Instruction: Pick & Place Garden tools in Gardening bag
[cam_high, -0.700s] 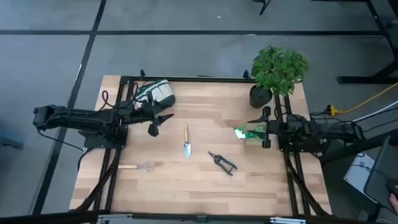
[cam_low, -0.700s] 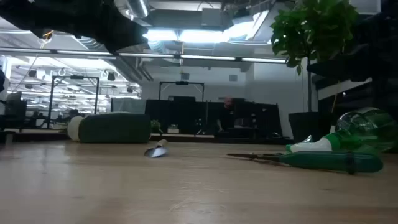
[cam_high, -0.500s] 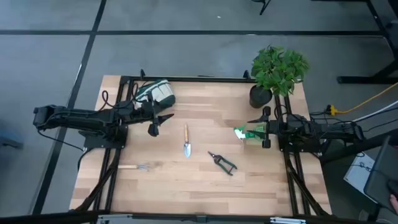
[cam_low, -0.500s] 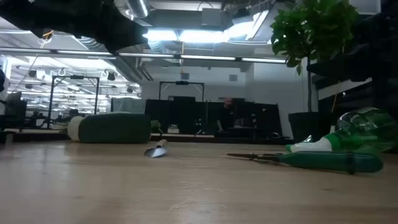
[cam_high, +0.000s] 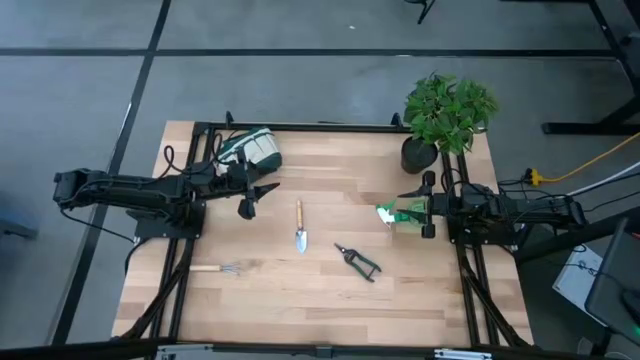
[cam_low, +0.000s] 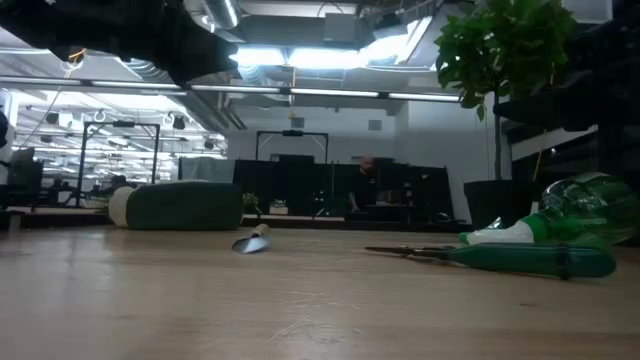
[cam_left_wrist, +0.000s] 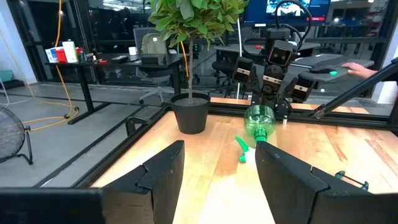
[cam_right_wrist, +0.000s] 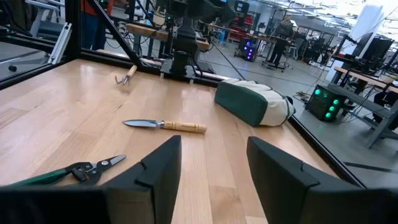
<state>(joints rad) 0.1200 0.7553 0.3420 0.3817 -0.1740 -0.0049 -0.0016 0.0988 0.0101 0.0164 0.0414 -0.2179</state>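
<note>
A rigid wooden-handled metal trowel lies on the worktop, best gripped at its handle, probably light; both claws stand apart, empty.

- One trowel, wooden-handled, near the middle of the worktop.
- One little rake, toward the worktop's left edge.
- One pair of pruning shears, right of the middle.
- One green-and-white item by the right edge; it looks like a single piece, though partly hidden.
- One gardening bag, at the far left corner.
- One potted plant, at the far right corner.
- Two grippers: left gripper, right gripper.
</note>
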